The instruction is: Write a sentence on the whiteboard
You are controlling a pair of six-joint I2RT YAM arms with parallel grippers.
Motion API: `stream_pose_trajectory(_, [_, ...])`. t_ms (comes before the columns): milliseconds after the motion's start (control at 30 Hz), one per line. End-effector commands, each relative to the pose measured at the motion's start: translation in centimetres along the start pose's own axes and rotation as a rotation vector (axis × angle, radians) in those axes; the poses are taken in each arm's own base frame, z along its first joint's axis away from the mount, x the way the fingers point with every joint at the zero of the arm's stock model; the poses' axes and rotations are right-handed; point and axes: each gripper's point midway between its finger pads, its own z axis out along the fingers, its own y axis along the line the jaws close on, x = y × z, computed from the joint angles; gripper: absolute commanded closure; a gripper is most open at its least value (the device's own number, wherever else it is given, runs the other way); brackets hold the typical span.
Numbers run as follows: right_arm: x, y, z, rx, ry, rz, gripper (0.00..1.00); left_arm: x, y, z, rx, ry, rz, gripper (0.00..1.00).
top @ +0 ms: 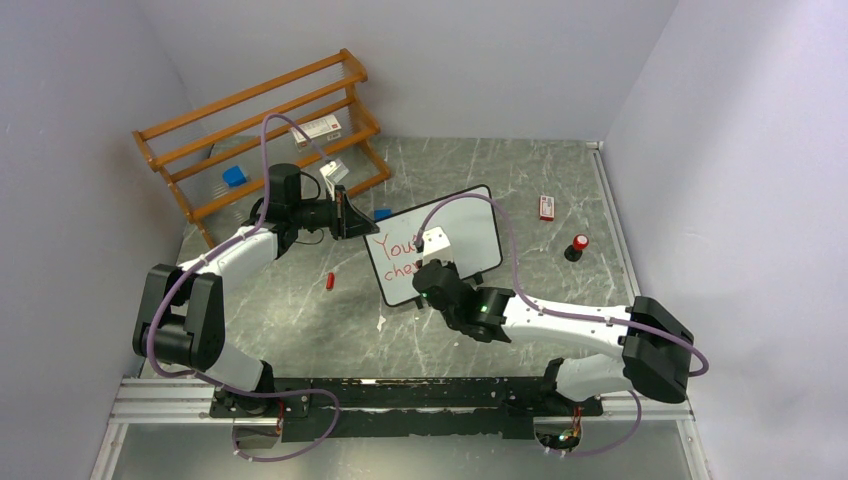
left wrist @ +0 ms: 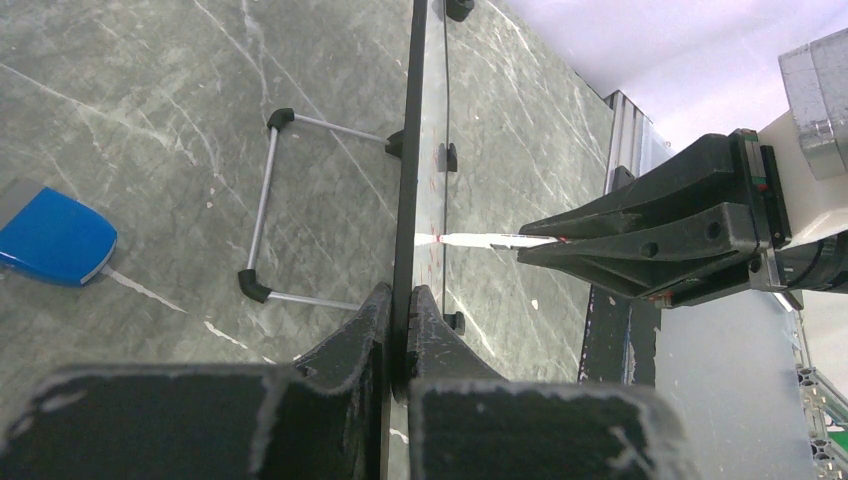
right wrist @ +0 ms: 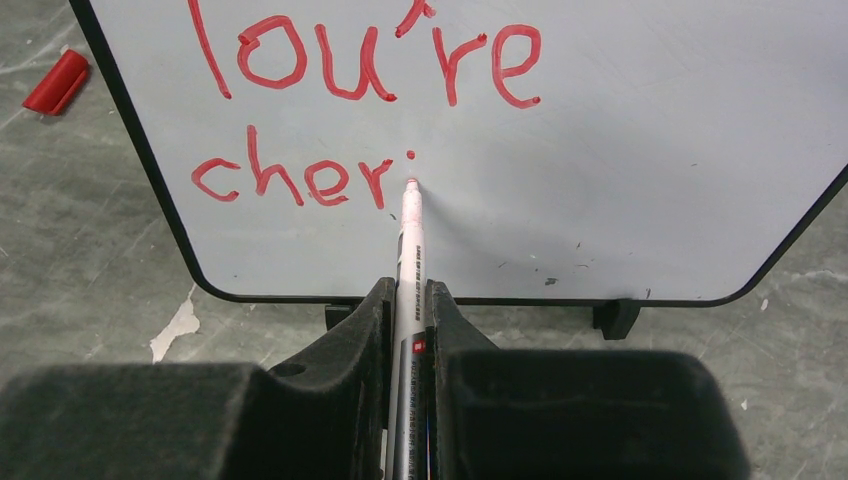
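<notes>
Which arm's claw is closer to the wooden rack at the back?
Left. The left gripper clamps the whiteboard's edge beside the wooden rack; the right gripper holds a marker at the board's face, farther off.

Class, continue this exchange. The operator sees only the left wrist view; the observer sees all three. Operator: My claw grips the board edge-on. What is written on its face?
Observer: Red lettering on the board: "You're", with "cher" beneath.
Operator: Where is the marker writing?
Observer: Its tip sits just under a dot to the right of "cher".
Operator: Any cap in sight?
Observer: A small red piece, probably the cap, lies on the table left of the board.
</notes>
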Motion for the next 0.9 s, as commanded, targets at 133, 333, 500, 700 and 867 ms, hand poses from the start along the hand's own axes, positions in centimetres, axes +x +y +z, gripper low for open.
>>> stream_pose_trajectory(133, [-0.6,-0.4,0.6,0.046,-0.027,0.028,1.00,4.0,1.9,0.7,-0.068,0.095,-0.067,0.95])
stream_pose_trajectory(333, [-1.0,-0.7,0.5,0.057,-0.040,0.034,1.00,4.0,1.9,0.7,-0.068,0.095,-0.067,0.95])
stream_pose_trajectory(500, [-0.7,-0.6,0.5,0.049,-0.029,0.031,1.00,4.0,1.9,0.7,-0.066,0.096,-0.067,0.95])
stream_pose_trajectory(700, [0.0,-0.2,0.6,0.031,0.004,0.010,1.00,4.0,1.9,0.7,-0.068,0.096,-0.067,0.95])
stream_pose_trajectory(867, [0.7,-0.3,0.4,0.026,0.025,0.010,1.00,4.0,1.9,0.7,-0.069,0.096,-0.066,0.95])
